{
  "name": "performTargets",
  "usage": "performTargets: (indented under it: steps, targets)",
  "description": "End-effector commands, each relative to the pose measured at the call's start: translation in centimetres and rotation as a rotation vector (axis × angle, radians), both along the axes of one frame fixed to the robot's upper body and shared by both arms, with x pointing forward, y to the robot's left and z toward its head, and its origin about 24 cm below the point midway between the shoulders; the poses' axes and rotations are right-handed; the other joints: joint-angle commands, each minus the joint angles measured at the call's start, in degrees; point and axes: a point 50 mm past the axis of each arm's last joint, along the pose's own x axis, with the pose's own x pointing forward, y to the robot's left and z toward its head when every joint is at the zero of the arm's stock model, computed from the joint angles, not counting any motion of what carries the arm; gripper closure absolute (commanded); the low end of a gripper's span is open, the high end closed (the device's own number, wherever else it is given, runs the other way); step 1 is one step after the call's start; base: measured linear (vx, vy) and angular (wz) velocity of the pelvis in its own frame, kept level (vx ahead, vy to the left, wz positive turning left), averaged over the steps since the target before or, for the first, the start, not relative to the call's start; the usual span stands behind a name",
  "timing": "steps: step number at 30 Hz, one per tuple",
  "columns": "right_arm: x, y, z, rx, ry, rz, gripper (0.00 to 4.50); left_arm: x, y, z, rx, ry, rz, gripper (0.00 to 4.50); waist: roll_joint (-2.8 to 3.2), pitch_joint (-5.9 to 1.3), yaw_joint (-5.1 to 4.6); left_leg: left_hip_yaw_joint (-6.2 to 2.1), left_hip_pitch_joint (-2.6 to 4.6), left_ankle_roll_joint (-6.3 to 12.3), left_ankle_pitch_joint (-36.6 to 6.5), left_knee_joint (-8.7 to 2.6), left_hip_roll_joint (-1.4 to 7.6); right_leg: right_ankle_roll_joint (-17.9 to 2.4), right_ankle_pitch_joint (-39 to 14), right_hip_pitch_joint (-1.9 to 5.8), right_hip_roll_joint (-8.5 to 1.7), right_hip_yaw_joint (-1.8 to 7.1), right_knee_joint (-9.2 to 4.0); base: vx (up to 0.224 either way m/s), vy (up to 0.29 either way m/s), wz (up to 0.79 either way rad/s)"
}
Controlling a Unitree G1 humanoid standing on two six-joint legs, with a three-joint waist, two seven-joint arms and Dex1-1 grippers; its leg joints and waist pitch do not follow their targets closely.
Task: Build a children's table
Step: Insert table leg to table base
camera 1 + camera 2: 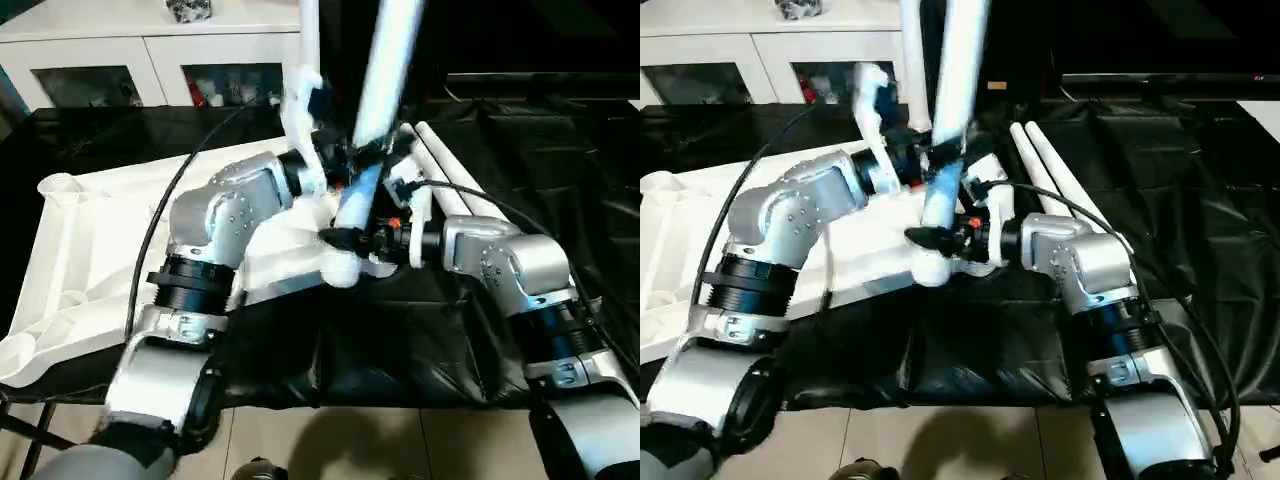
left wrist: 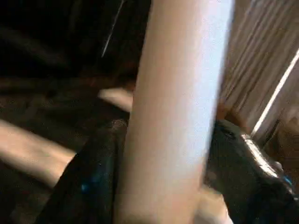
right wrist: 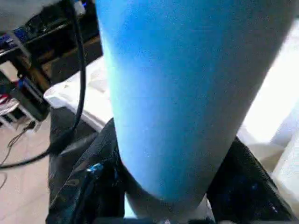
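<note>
The white tabletop [image 1: 80,250] lies underside up on black cloth, with a round corner socket [image 1: 60,185] at its far left. A long white leg [image 1: 385,80] stands nearly upright, and its flared lower end [image 1: 342,268] is at the tabletop's near right corner. My left gripper [image 1: 332,152] is shut around the middle of this leg, whose shaft [image 2: 177,112] runs between its black fingers [image 2: 88,177]. My right gripper [image 1: 345,236] is shut on the same leg lower down, near its end. Another white leg [image 1: 308,40] rises upright just behind the left gripper.
Two more white legs [image 1: 450,170] lie side by side on the black cloth [image 1: 400,340] to the right. A white cabinet with glass doors [image 1: 150,60] stands at the back left. Black cables run over both forearms. Tiled floor [image 1: 330,440] shows below the cloth's front edge.
</note>
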Motion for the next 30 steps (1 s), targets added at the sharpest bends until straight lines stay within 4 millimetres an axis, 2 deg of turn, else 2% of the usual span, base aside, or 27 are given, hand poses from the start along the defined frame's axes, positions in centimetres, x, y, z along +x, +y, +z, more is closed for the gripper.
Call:
performTargets:
  steps: [1,5,7,9,10,12,13,14,17,18,22,25,26,27,28,30]
  targets:
    - [0.2,-0.5,-0.6,0.008,0.002,-0.048,2.61,-1.0,0.0,1.9,-0.078,-0.105,-0.052,1.50,-1.11,-5.01,0.24,-1.22,0.71,3.56,-2.86,-2.91,1.97,-13.75,-3.65,3.76,-4.01,2.42,-3.16,0.000,0.000,0.00]
    - [0.6,-1.0,-0.5,0.035,-0.081,-0.130,2.61,-1.3,0.5,3.2,-0.173,-0.153,-0.038,1.50,-0.91,-4.91,0.15,-1.14,0.85,3.14,-3.79,-2.94,1.95,-13.25,-6.05,3.61,-3.97,2.40,-3.46,0.000,0.000,0.00]
    - [0.8,-1.2,-0.5,0.032,-0.095,-0.158,2.61,-1.3,0.7,3.4,-0.186,-0.165,-0.029,1.50,-0.95,-4.85,0.07,-1.15,0.80,3.06,-3.86,-2.98,1.84,-13.19,-6.24,3.67,-3.83,2.37,-3.56,0.000,0.000,0.00]
    - [1.4,-1.8,-0.4,0.028,-0.128,-0.235,2.62,-0.8,1.4,3.0,-0.149,-0.178,0.019,1.50,-0.97,-4.83,-0.10,-1.18,0.90,2.85,-4.18,-3.06,1.78,-12.10,-7.60,3.64,-3.69,2.35,-3.69,0.000,0.000,0.00]
    - [1.8,-2.2,-0.5,0.008,-0.141,-0.279,2.62,-0.3,1.8,1.8,-0.041,-0.182,0.065,1.50,-0.92,-4.85,-0.09,-1.22,0.93,2.91,-3.98,-3.07,1.80,-11.74,-7.79,3.55,-3.68,2.38,-3.77,0.000,0.000,0.00]
    - [2.2,-2.8,-0.6,-0.046,-0.177,-0.325,2.62,0.2,2.5,-0.8,0.203,-0.223,0.105,1.50,-1.12,-4.77,-0.41,-1.38,1.01,2.41,-4.45,-3.31,1.74,-9.20,-10.16,3.46,-3.59,2.38,-3.92,0.000,0.000,0.00]
    - [2.3,-2.9,-0.6,-0.066,-0.192,-0.333,2.62,0.2,2.8,-1.7,0.278,-0.238,0.107,1.50,-1.12,-4.77,-0.41,-1.38,1.01,2.41,-4.45,-3.31,1.74,-9.20,-10.16,3.46,-3.59,2.38,-3.92,0.000,0.000,0.00]
    - [2.4,-3.0,-0.7,-0.087,-0.207,-0.340,2.62,0.3,3.1,-2.9,0.375,-0.250,0.101,1.50,-0.88,-4.86,-0.65,-1.35,1.06,1.81,-4.06,-3.29,1.75,-8.43,-10.16,3.41,-3.65,2.46,-3.82,0.000,0.000,0.00]
    - [2.8,-3.1,-0.9,-0.117,-0.209,-0.360,2.62,0.3,4.2,-6.3,0.572,-0.209,0.065,1.50,-0.63,-4.97,-0.86,-1.27,1.09,1.69,-3.65,-3.26,1.81,-9.45,-7.87,3.30,-3.56,2.51,-3.47,0.000,0.000,0.00]
    - [3.0,-3.3,-1.1,-0.129,-0.208,-0.376,2.62,0.2,4.7,-7.7,0.643,-0.181,0.042,1.50,-0.52,-5.09,-0.96,-1.25,1.06,1.77,-3.16,-3.22,1.81,-10.54,-5.85,3.32,-3.51,2.46,-3.16,0.000,0.000,0.00]
    - [3.2,-3.3,-1.3,-0.141,-0.203,-0.391,2.62,0.2,5.3,-10.2,0.723,-0.121,-0.008,1.50,-0.40,-5.12,-1.02,-1.10,1.15,2.18,-3.69,-3.14,1.87,-13.01,-2.63,3.34,-3.67,2.53,-2.90,0.000,0.000,0.00]
    - [3.2,-3.1,-1.4,-0.145,-0.205,-0.386,2.62,0.1,5.7,-12.3,0.793,-0.086,-0.049,1.50,-0.48,-4.98,-0.92,-1.09,1.02,2.68,-4.32,-3.19,1.69,-13.13,-3.25,3.38,-3.64,2.47,-3.30,0.000,0.000,0.00]
    - [3.3,-3.1,-1.4,-0.145,-0.206,-0.385,2.62,0.1,5.8,-12.6,0.799,-0.081,-0.057,1.79,-0.47,-5.06,-0.96,-1.14,1.10,2.16,-5.27,-3.26,1.83,-12.85,-4.26,3.54,-3.88,2.53,-3.21,0.000,0.000,0.00]
    - [3.3,-3.1,-1.5,-0.145,-0.207,-0.385,2.62,0.2,5.8,-12.8,0.797,-0.071,-0.058,1.87,-0.46,-5.06,-0.99,-1.15,1.13,2.01,-5.34,-3.29,1.90,-12.97,-4.18,3.54,-3.90,2.55,-3.15,0.000,0.000,0.00]
    - [3.3,-3.1,-1.5,-0.145,-0.208,-0.384,2.62,0.3,5.9,-13.0,0.801,-0.062,-0.051,1.87,-0.06,-5.04,-0.98,-1.17,1.16,1.81,-5.51,-3.27,1.94,-13.30,-4.01,3.48,-3.92,2.55,-3.14,0.000,0.000,0.00]
    - [3.3,-3.1,-1.5,-0.145,-0.208,-0.383,2.62,0.3,6.2,-13.5,0.820,-0.044,-0.059,2.06,-0.15,-5.05,-1.01,-1.19,1.15,1.77,-5.84,-3.29,1.93,-13.67,-3.57,3.50,-3.89,2.53,-3.13,0.000,0.000,0.00]
